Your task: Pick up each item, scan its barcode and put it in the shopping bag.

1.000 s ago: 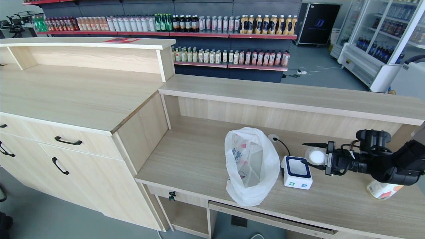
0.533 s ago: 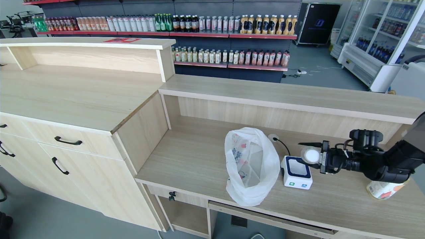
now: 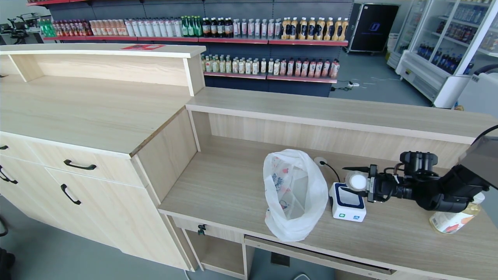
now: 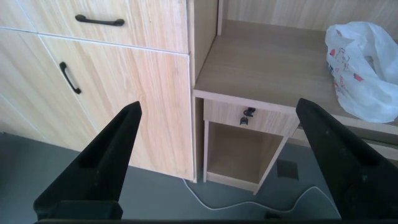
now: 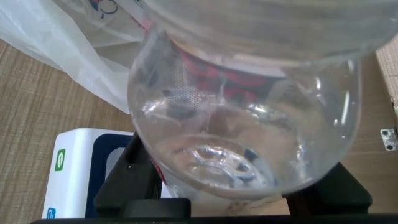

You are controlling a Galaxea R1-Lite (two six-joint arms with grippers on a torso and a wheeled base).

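Observation:
My right gripper point(image 3: 355, 180) is shut on a clear plastic bottle point(image 3: 358, 182) with a white cap, held upright with the cap facing up. The bottle hangs just above the right rear edge of the white scanner point(image 3: 347, 201) with its blue top. In the right wrist view the bottle point(image 5: 249, 124) is close up, with the scanner point(image 5: 74, 168) and the bag point(image 5: 68, 50) beyond it. The white shopping bag point(image 3: 295, 192) stands open on the counter left of the scanner. My left gripper point(image 4: 219, 106) is open and holds nothing, low beside the counter, with the bag point(image 4: 364, 59) far off.
A second bottle with a printed label point(image 3: 453, 219) stands on the counter point(image 3: 218, 182) at the far right, under my right arm. A black cable runs from the scanner to a socket point(image 3: 320, 160). A raised shelf point(image 3: 330, 112) backs the counter; cabinets with drawers point(image 3: 78, 167) stand at the left.
My right arm has carried the bottle leftward, from right of the scanner to above its right rear edge. Bag, scanner and the other bottle have stayed put.

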